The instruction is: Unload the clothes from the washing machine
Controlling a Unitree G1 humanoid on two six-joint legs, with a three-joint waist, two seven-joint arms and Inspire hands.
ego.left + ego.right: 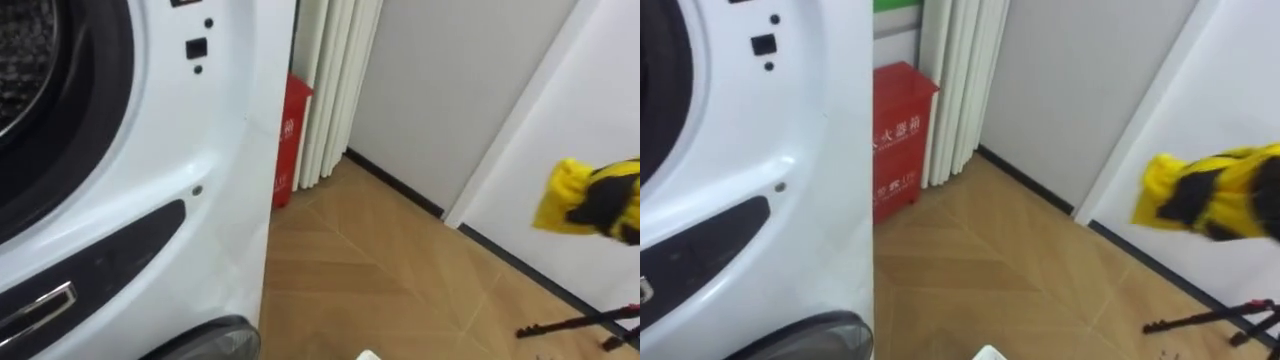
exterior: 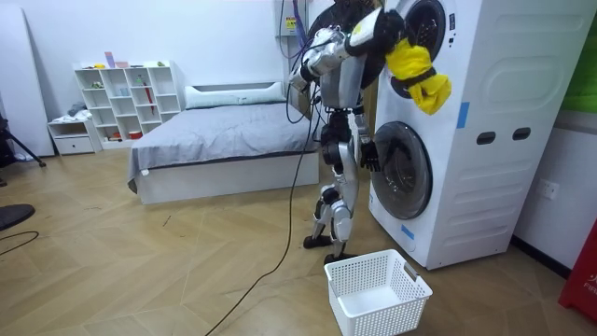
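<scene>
- White washing machine: just beside the raised right hand, on its left.
- White basket: on the floor, well below that hand.
- Yellow cloth: outside the drum, clutched in the right hand's curled fingers.
- Left hand: hangs low.

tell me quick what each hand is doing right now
Left hand: hangs low at the robot's side, open.
Right hand: closed on the yellow cloth.

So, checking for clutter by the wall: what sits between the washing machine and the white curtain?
A red box stands between the washing machine and the curtain; both eye views show it.
</scene>
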